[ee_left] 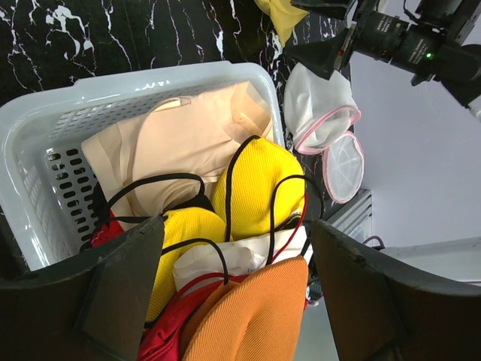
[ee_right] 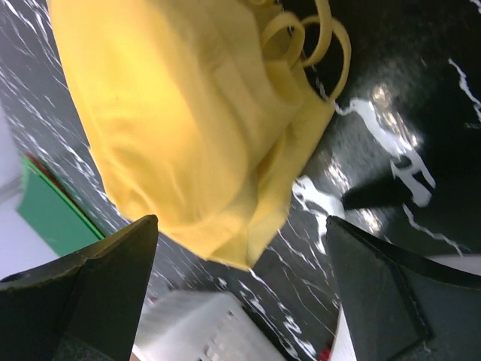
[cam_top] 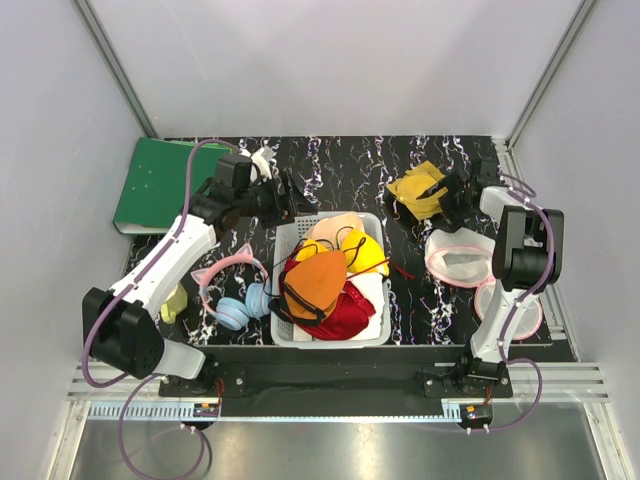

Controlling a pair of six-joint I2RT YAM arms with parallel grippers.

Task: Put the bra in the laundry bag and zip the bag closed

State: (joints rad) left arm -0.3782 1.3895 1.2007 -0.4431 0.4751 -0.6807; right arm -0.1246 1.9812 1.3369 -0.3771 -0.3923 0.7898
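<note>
The plain yellow bra (cam_top: 420, 190) lies crumpled on the black marbled table at the back right. In the right wrist view it (ee_right: 195, 113) fills the upper left, just beyond my open, empty right gripper (ee_right: 240, 301). That gripper (cam_top: 455, 193) sits beside the bra's right edge. The white mesh laundry bag (cam_top: 458, 258) with its pink zipper rim lies open in front of the bra, its round flap (cam_top: 510, 305) folded out toward the near right. My left gripper (cam_top: 290, 195) is open and empty above the basket's far rim. The bag (ee_left: 319, 113) also shows in the left wrist view.
The grey-white basket (cam_top: 330, 342) in the middle holds a yellow bra with black straps (cam_top: 365, 250), an orange bra (cam_top: 315, 280), a beige one and a red one. Pink cat-ear headphones (cam_top: 235, 265) with blue ear cups lie to its left. A green board (cam_top: 160, 185) lies at the back left.
</note>
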